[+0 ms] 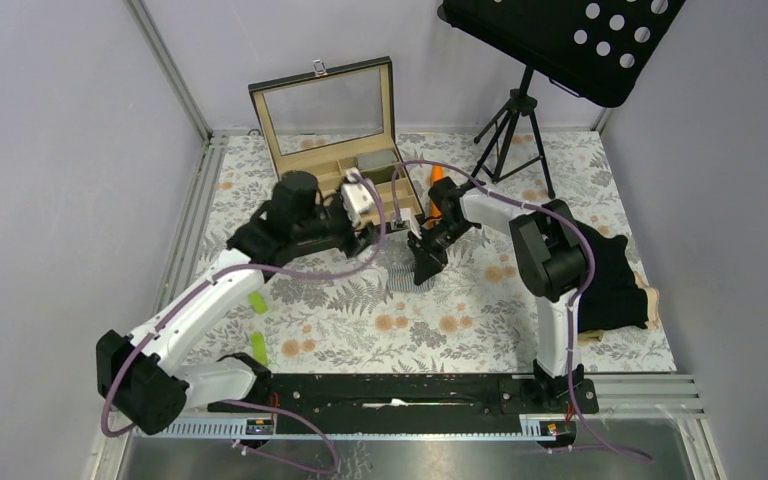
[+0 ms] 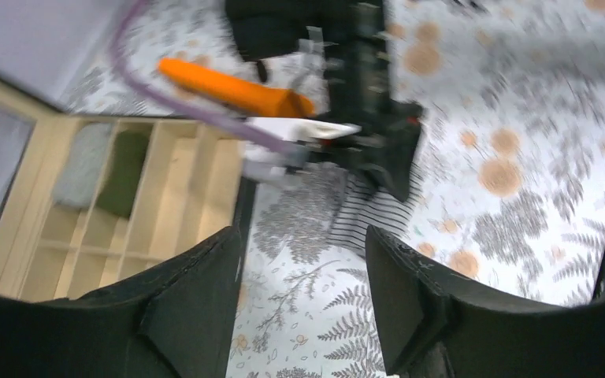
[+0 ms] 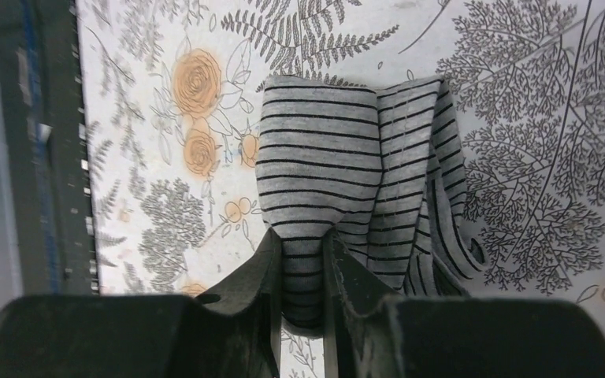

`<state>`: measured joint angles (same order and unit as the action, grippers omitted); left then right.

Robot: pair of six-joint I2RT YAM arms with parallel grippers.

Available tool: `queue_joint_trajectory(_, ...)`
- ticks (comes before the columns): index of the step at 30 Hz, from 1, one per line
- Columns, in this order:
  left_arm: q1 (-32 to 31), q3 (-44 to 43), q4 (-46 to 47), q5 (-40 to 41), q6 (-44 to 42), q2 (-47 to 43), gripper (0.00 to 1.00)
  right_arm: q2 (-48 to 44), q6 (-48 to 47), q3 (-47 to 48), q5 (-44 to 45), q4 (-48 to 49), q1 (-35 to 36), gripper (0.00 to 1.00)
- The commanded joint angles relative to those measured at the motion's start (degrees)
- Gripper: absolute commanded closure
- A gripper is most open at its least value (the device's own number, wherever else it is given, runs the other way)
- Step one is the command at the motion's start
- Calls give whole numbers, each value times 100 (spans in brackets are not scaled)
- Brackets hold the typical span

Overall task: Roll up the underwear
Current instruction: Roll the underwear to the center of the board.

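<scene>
The light grey pinstriped underwear [image 3: 323, 157] lies folded on the floral cloth at mid-table [image 1: 398, 272]. My right gripper [image 3: 303, 236] is shut on its near end, a bunched fold of the fabric pinched between the two fingers. From above, the right gripper [image 1: 426, 262] points down at the garment's right side. My left gripper [image 2: 303, 236] is open and empty, hovering just left of the striped underwear [image 2: 374, 216], between it and the wooden box; in the top view the left gripper [image 1: 372, 235] sits beside the box's front corner. Black underwear [image 1: 610, 285] is piled at the right edge.
A wooden compartment box [image 1: 350, 170] with its glass lid raised stands at the back and holds a grey roll [image 2: 83, 165] and a dark roll [image 2: 122, 173]. An orange carrot-shaped stick [image 1: 437, 175] lies beside it. Two green pieces [image 1: 258, 302] lie near left. A tripod stand [image 1: 515, 120] rises at the back right.
</scene>
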<state>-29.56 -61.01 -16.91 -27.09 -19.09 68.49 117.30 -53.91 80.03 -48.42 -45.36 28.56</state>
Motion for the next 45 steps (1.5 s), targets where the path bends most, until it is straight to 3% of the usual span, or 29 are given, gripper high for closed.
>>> queue_joint_trajectory(1,-644,380,-475,-24,-1779,25,34,744,295,87,417,-926,-181,93)
queue_joint_trajectory(5,-1077,678,-554,-309,-2334,385,33,891,382,135,463,-889,-267,92)
queue_joint_trajectory(10,-1440,759,147,-478,-2302,1288,33,900,530,85,538,-759,-271,91)
queue_joint_trajectory(19,-1681,477,1088,-56,-2429,2702,34,831,689,-21,614,-567,-272,91)
queue_joint_trajectory(36,-1834,641,1475,518,-2694,3014,44,889,762,21,632,-576,-272,90)
queue_joint_trajectory(42,-1834,313,1019,266,-2747,3413,57,903,803,38,642,-566,-272,89)
queue_joint_trajectory(45,-1834,206,790,198,-2802,3486,75,860,786,13,622,-565,-268,88)
